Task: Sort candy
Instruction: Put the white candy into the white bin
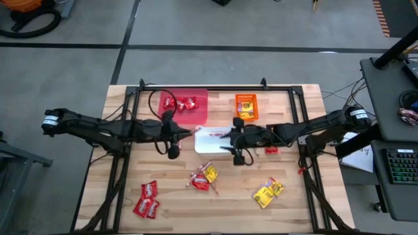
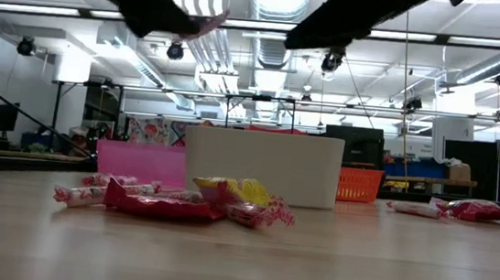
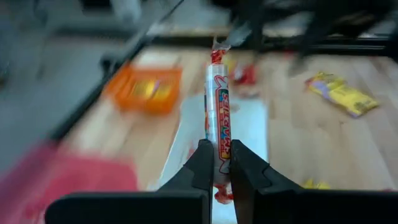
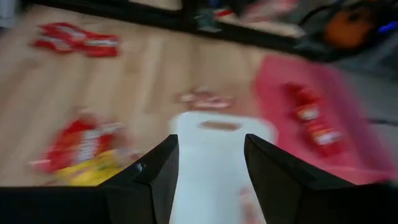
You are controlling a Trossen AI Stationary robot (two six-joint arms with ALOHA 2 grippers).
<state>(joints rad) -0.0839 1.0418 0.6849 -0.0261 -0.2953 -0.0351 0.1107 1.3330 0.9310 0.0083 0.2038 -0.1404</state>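
A thin red-and-white candy stick (image 3: 217, 118) is pinched between the two fingers of the left gripper (image 3: 217, 163). The stick is held up in the air, over the white bin (image 1: 212, 140). In the view from above, the left gripper (image 1: 176, 132) is seen just beside the left end of the white bin.

The right gripper (image 4: 210, 163) is seen with its fingers partly open, and nothing is held in them. In the view from above, the right gripper (image 1: 236, 138) is over the right end of the white bin.

Two shiny red packets (image 1: 180, 103) are seen inside the pink-red bin (image 1: 199, 113). Yellow-orange packets (image 1: 246, 107) are seen inside the orange bin (image 1: 246, 97).

More candy is spread on the wooden table (image 1: 307, 202). A small mixed pile (image 1: 203, 177) of red, yellow and striped candy is found in front of the white bin. Some red packets (image 1: 147, 198) are found near the front left corner. Two yellow packets (image 1: 268, 190) are found toward the front right. One small red candy (image 1: 272, 150) is seen beside the right arm.
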